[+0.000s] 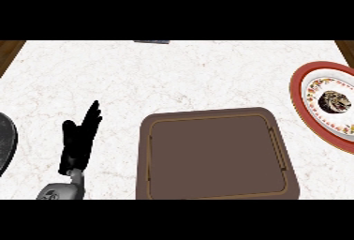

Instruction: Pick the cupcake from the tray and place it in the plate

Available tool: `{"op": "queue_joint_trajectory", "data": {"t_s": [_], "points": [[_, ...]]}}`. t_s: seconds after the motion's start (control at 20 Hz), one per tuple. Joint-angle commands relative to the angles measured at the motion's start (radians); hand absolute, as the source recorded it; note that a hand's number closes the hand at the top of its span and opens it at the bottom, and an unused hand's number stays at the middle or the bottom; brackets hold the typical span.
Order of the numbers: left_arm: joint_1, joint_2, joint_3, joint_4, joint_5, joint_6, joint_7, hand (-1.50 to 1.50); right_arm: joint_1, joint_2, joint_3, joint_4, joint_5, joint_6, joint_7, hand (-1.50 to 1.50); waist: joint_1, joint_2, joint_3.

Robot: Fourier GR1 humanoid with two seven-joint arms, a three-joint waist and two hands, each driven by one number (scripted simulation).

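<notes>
A brown tray (214, 157) lies at the lower middle of the marble counter, and nothing rests on its inner surface. On the red-rimmed white plate (307, 75) at the right edge sits the dark cupcake (335, 101), seen from above. My left hand (77, 143) stands at the lower left, fingers straight and pointing up, well left of the tray and holding nothing. My right hand does not show in the head view.
A dark round object (5, 140) is cut off by the left edge, close to my left hand. A small dark item (152, 41) lies at the counter's far edge. Wooden borders show at both top corners.
</notes>
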Motion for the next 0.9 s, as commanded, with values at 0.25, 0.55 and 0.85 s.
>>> {"op": "queue_joint_trajectory", "data": {"t_s": [0.25, 0.55, 0.85], "points": [[0.023, 0.0, -0.013, -0.063, -0.014, 0.004, 0.048, 0.0, 0.086, -0.027, -0.026, 0.022, -0.026, -0.037, -0.067, -1.5, 0.002, -0.001, 0.002], [-0.001, 0.0, 0.022, 0.05, 0.006, -0.014, -0.062, 0.0, 0.057, -0.096, -0.051, 0.034, -0.052, 0.026, -0.024, -1.5, 0.004, 0.005, 0.002], [-0.013, -0.002, 0.017, 0.047, 0.001, -0.016, -0.052, 0.0, 0.086, -0.101, -0.083, 0.046, -0.078, -0.051, -0.004, -1.5, 0.005, 0.006, 0.003]]}}
